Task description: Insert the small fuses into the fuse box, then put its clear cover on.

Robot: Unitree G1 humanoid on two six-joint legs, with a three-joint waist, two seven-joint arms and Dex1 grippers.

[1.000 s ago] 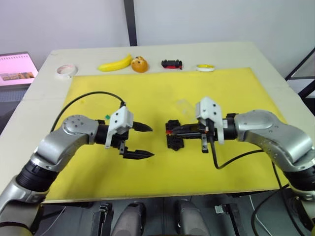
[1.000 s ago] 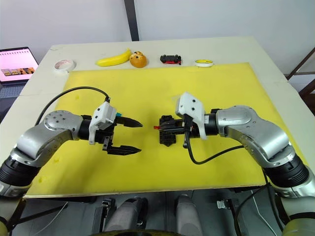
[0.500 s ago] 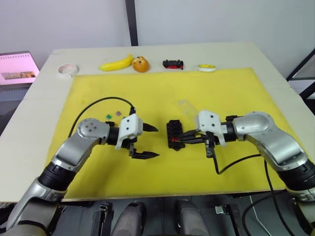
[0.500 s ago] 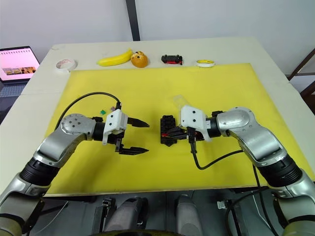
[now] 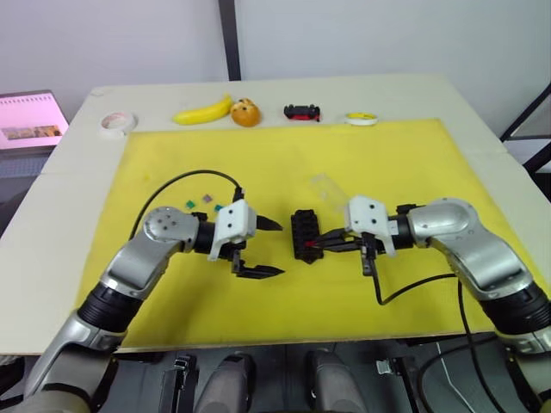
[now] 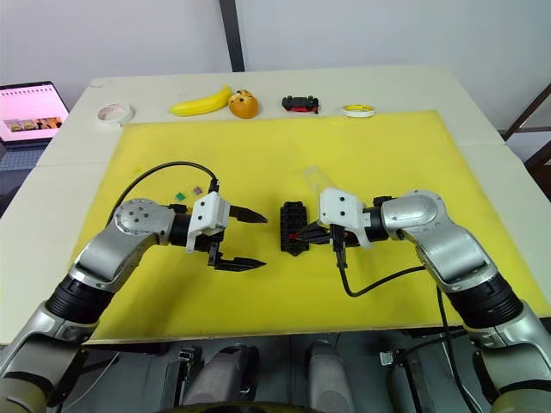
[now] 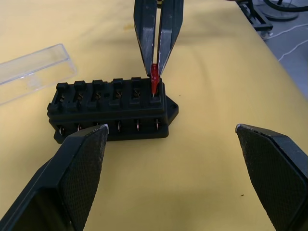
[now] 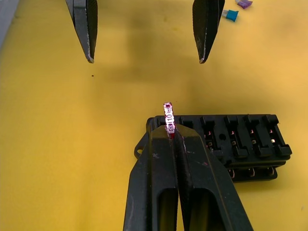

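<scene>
The right gripper [image 7: 158,43] has its fingers pressed together on a red fuse [image 7: 154,79], which stands upright with its lower end at the end slot of the box [image 7: 113,108], in the row nearer that gripper. The box lies on the yellow mat [image 5: 284,163] between the two arms, its long axis running away from the robot, so the slot in question is at the end nearest the robot. From the fingers the slot lies straight ahead along the fuse's own length (I judge the coming move to be a short push along that line, and any tilt of the fuse would likely jam it).

The left gripper [image 5: 261,248] hovers just beside the box on its other side, fingers spread wide and holding nothing. The remaining fuses [image 5: 207,202] lie loose on the mat behind the left arm. The cover [image 7: 33,70] rests on the mat just beyond the box's far end.
</scene>
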